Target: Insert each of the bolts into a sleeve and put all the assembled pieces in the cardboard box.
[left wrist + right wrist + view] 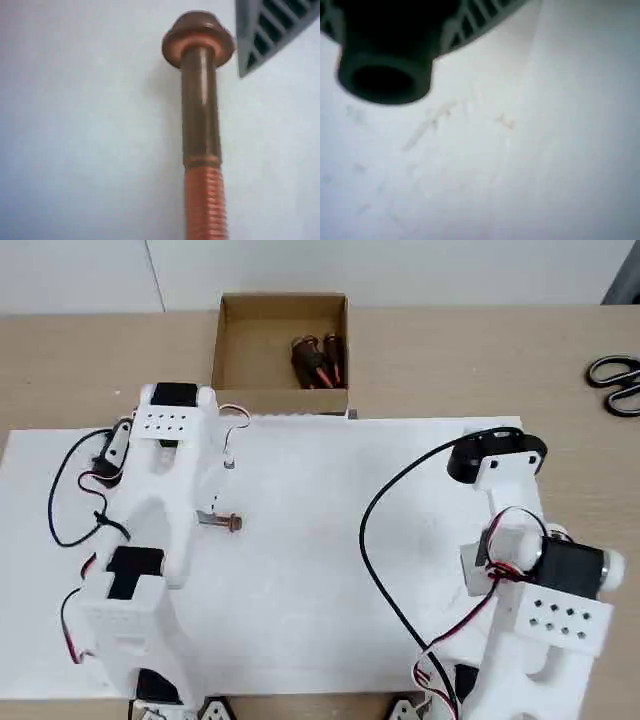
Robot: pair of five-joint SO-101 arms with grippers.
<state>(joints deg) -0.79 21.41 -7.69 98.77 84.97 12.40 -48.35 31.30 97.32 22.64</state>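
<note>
Assembled pieces (317, 360) already in cardboard box (232, 340), tabletop's far edge | right hand (480, 568) clamps a sleeve (385, 80) | left hand (208, 517) at one bolt (200, 115), grip cannot be told | insertion apparently pending

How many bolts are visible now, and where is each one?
4. Three sleeved bolts lie together in the cardboard box, at its right side; one bare bolt lies on the white sheet beside the left arm. Others may be hidden under the arms.
</note>
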